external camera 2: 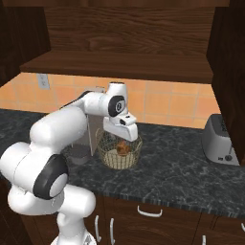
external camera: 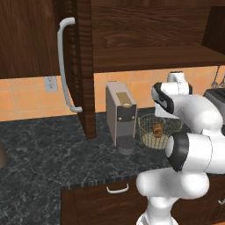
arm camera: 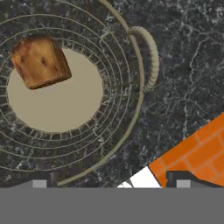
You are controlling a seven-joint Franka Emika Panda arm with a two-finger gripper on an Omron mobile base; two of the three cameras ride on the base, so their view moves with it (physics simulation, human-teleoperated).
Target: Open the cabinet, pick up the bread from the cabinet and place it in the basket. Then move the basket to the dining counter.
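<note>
My gripper (arm camera: 109, 181) hangs released above the basket (arm camera: 141, 87), whose bread (arm camera: 40, 61) lies at ten o'clock on its floor, and I fear a careless rim grab tips it out.

A: What is sitting on the black speckled table (external camera 2: 182, 172)?
B: The basket (external camera 2: 119, 149), mid-table; a coffee machine (external camera: 120, 117) touching it at nine o'clock; a toaster (external camera 2: 219, 141) standing well apart at three o'clock.
</note>
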